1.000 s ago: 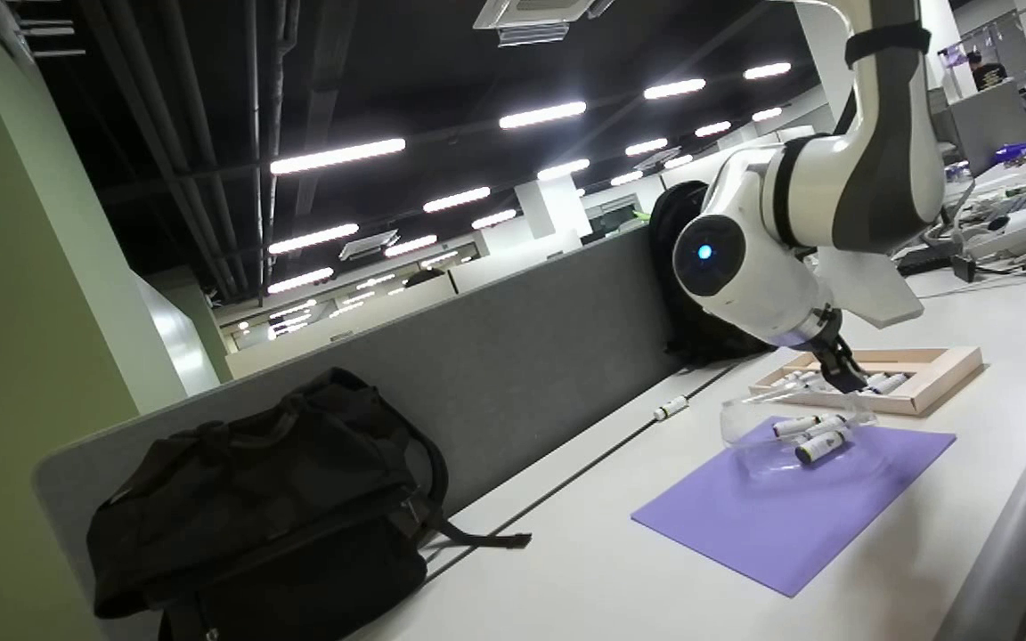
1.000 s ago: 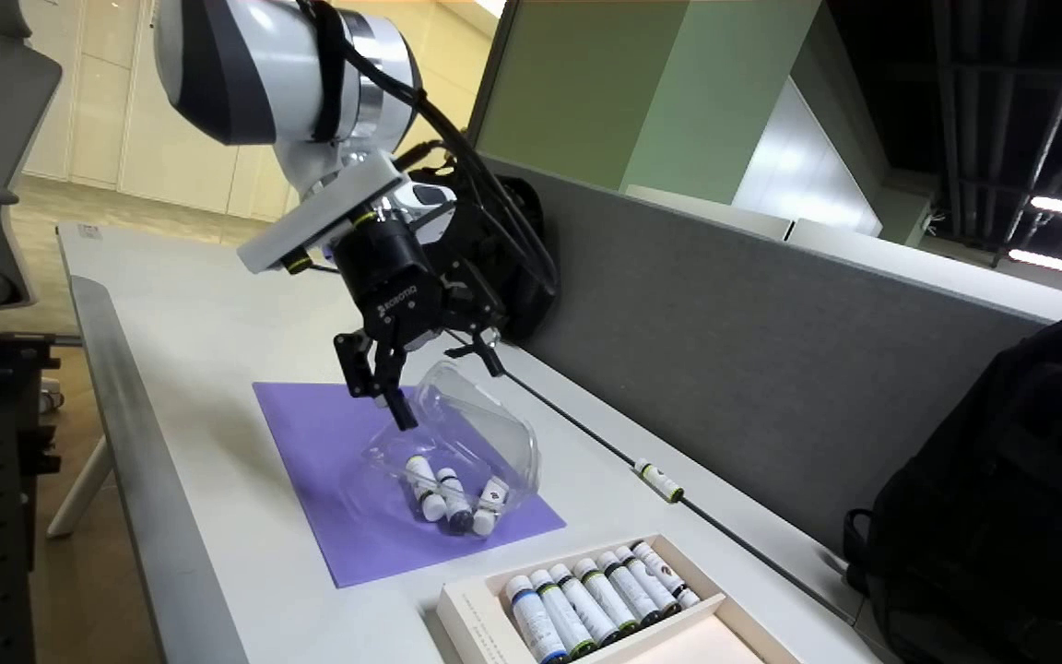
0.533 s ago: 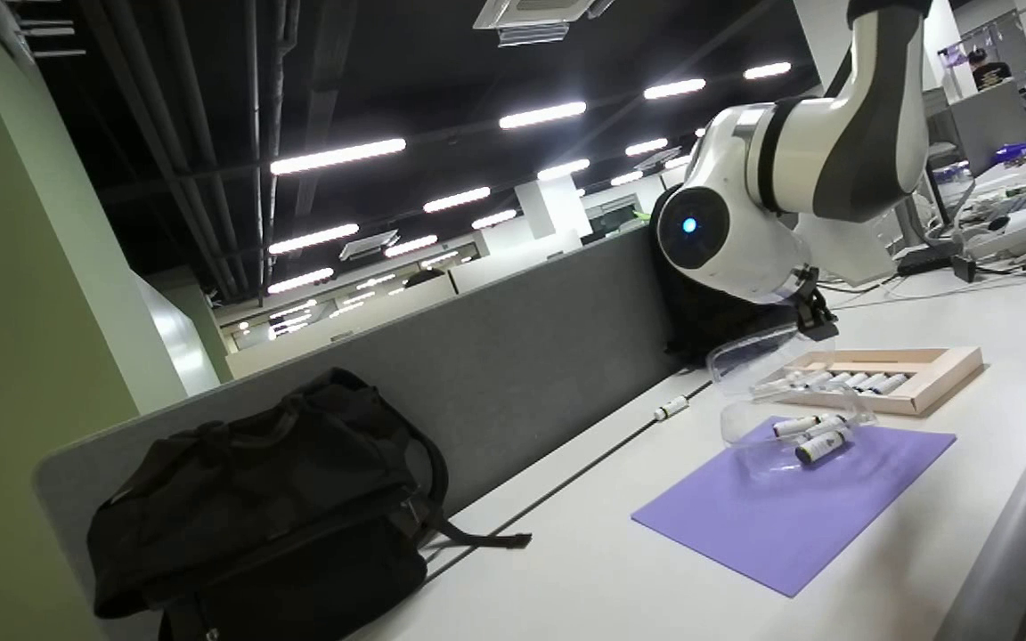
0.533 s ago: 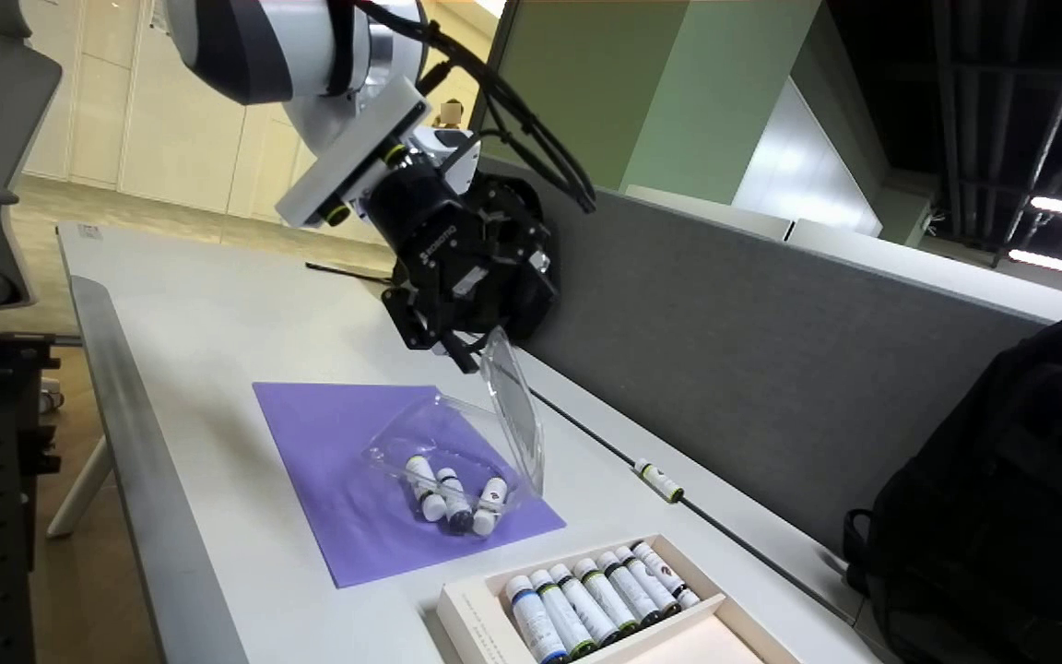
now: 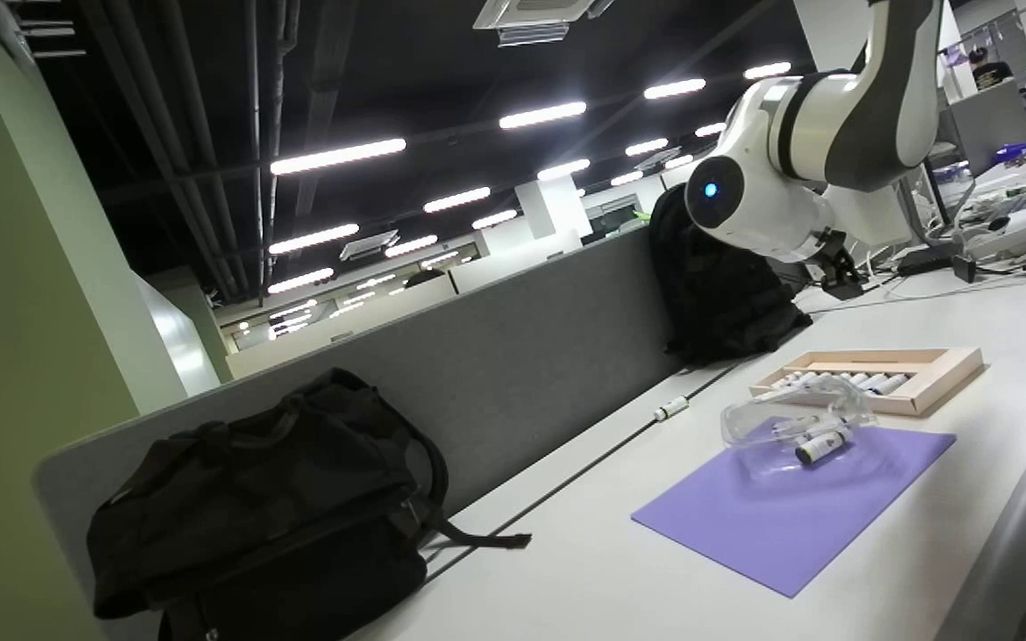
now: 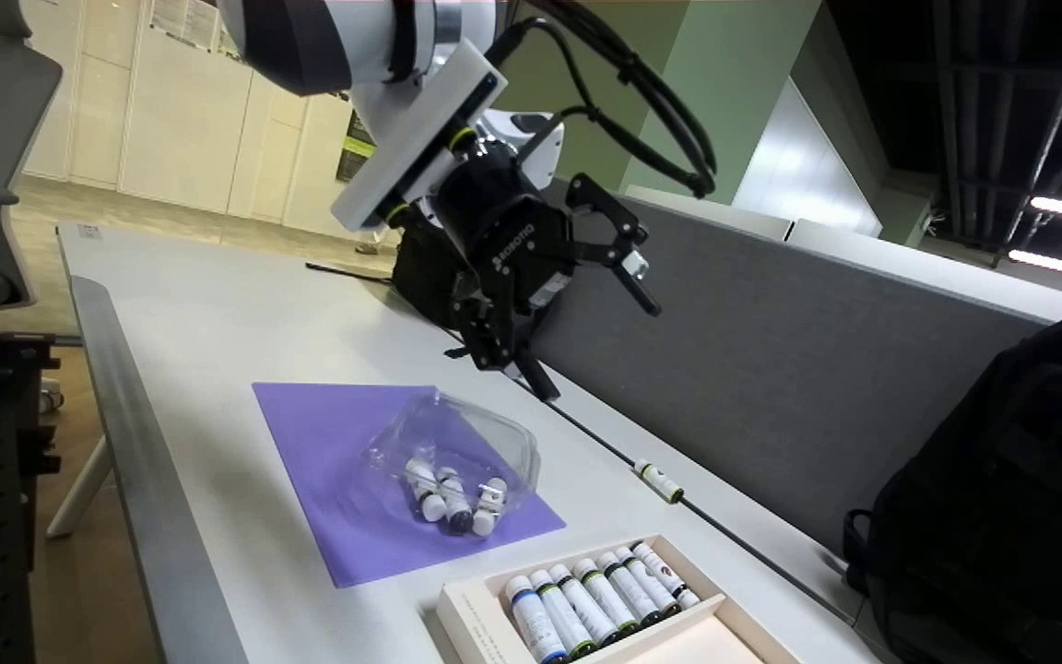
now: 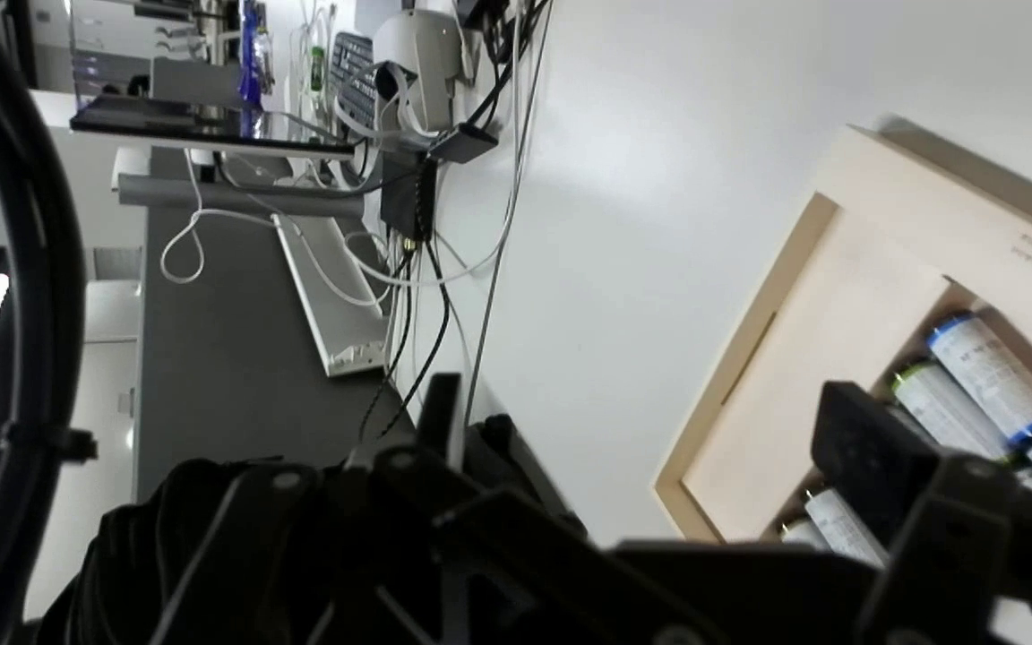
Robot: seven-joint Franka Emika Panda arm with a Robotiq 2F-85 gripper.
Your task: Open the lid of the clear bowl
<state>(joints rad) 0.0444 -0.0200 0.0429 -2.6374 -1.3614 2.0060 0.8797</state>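
Lid: being judged light, flexible, slick; edge being favoured for pinching;
Pincer: far side, being held apart

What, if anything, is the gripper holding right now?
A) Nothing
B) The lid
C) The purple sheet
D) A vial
A: in an exterior view the gripper stands with its jaws wide apart and nothing between them, while the lid is below, apart from it.
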